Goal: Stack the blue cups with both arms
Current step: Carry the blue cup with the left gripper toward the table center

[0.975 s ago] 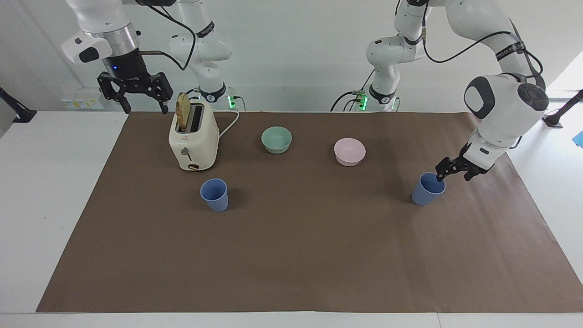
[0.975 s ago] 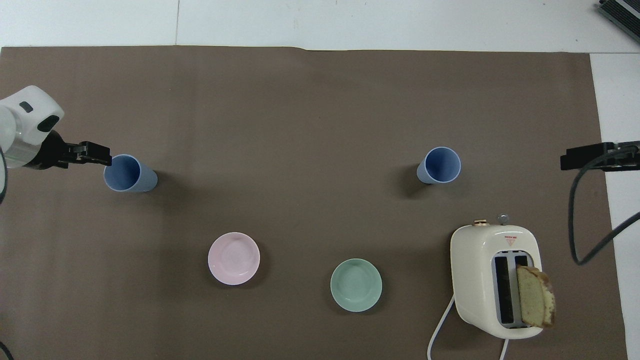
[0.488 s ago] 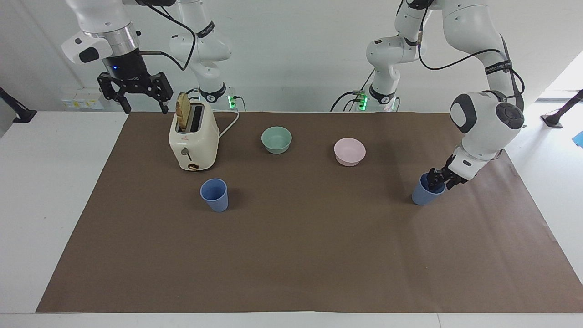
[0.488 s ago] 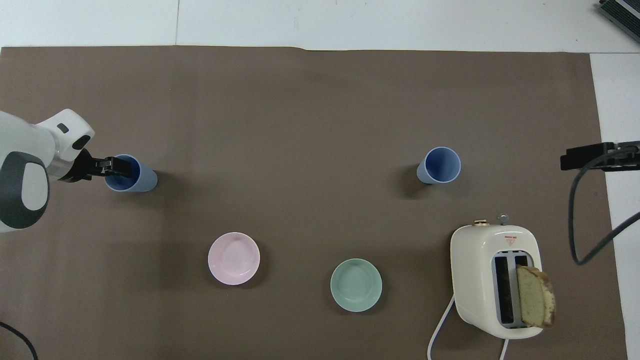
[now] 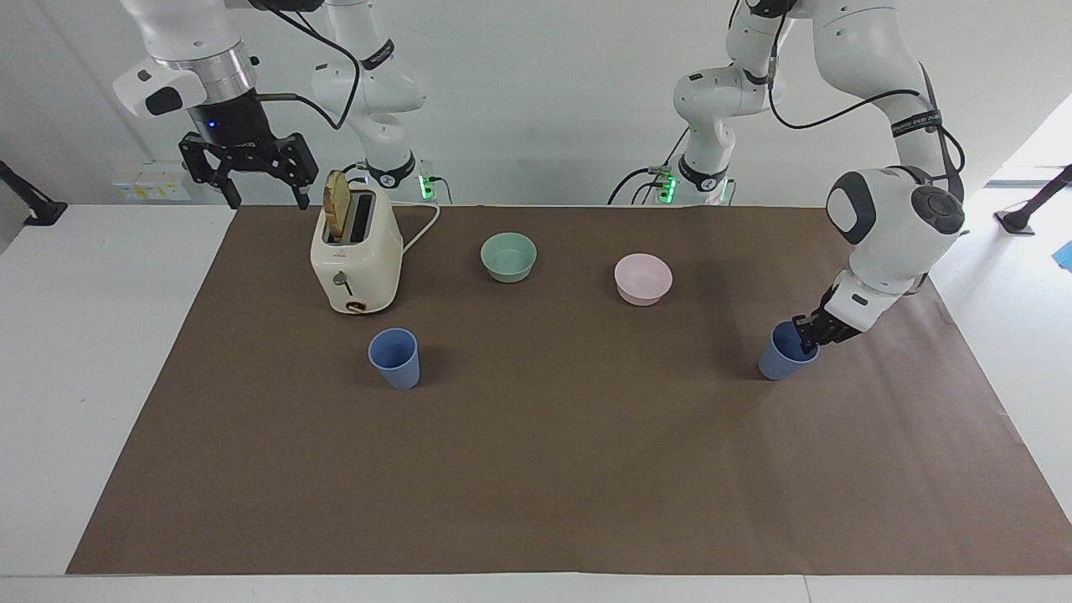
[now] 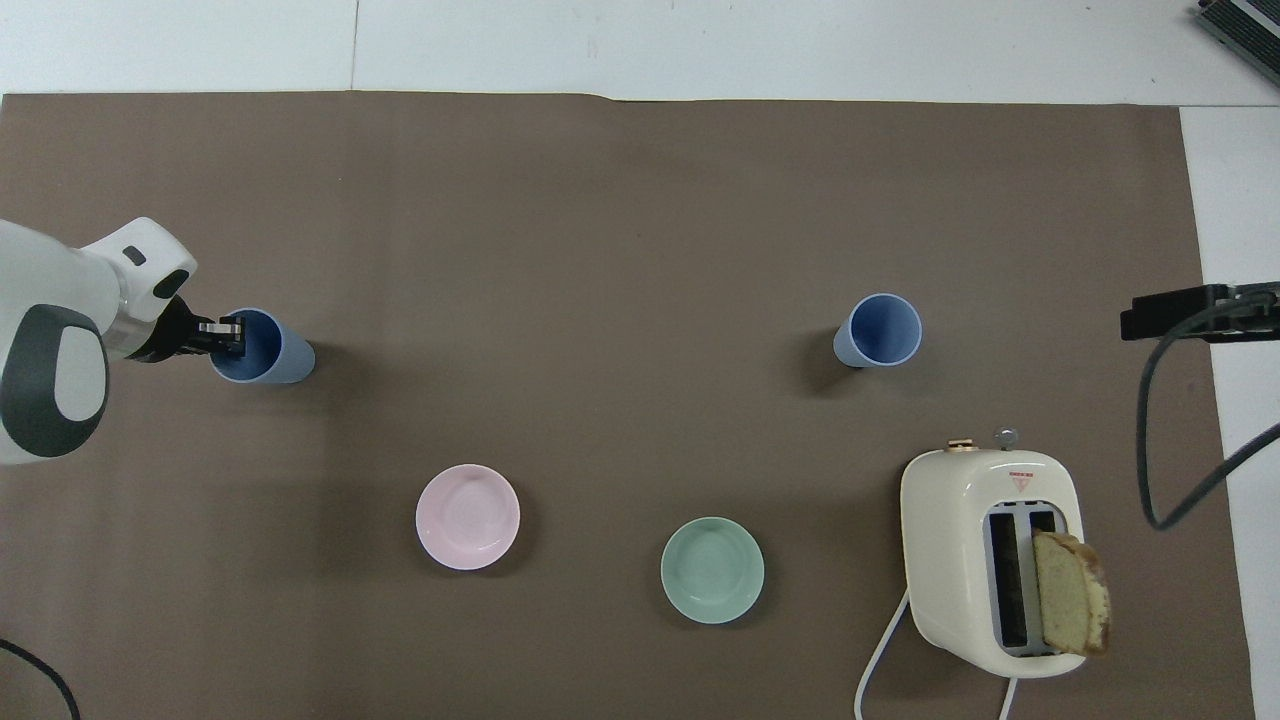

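Covering white table (image 5: 92,335): brown mat (image 5: 544,469). Blue cup (image 5: 785,352) rim pinched by left gripper (image 5: 809,332); right gripper (image 5: 249,177) held spread above toaster (image 5: 355,258).

A big brown sheet (image 5: 536,469) covers most of a white table (image 5: 92,352). A plain white wall (image 5: 536,92) stands at the table's edge. A white socket strip (image 5: 151,182) sits low on that wall. Bright light (image 5: 1043,142) comes in at one end of the room.

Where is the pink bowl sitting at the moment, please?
The pink bowl sits on the brown mat beside the mint-green bowl, toward the left arm's end, nearer the robots than both blue cups.
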You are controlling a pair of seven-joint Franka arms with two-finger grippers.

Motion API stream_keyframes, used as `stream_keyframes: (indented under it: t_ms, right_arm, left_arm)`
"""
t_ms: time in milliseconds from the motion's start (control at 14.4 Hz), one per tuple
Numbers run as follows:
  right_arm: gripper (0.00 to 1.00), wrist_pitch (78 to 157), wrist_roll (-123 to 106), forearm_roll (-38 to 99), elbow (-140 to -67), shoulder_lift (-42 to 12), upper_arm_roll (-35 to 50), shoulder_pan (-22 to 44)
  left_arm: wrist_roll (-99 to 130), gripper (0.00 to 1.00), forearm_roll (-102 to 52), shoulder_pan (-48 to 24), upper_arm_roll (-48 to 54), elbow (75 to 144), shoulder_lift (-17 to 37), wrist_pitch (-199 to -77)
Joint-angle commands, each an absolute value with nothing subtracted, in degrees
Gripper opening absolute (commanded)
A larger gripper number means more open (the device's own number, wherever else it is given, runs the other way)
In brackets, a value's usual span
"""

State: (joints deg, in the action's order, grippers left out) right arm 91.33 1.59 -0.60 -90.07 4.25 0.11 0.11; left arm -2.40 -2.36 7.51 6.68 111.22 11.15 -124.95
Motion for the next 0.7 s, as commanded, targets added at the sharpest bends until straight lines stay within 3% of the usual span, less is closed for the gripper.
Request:
stream_keyframes:
  t_ms: [0, 279, 627]
  right_arm:
    - [1.0, 91.58, 0.7, -0.09, -91.32, 5.27, 0.35, -0.53]
    - [1.0, 91.58, 0.7, -0.09, -91.32, 5.27, 0.35, -0.44]
    - [1.0, 91.58, 0.7, -0.09, -91.32, 5.27, 0.35, -0.44]
  left_arm:
    - [2.61, 0.0, -2.99, 5.45, 6.5, 105.92, 12.31, -122.17]
    - [17.0, 0.0, -2.99, -2.7, 6.77, 101.35, 11.78, -117.78]
    - [35.04, 0.0, -2.9, -16.15, 6.77, 101.34, 11.6, -119.96]
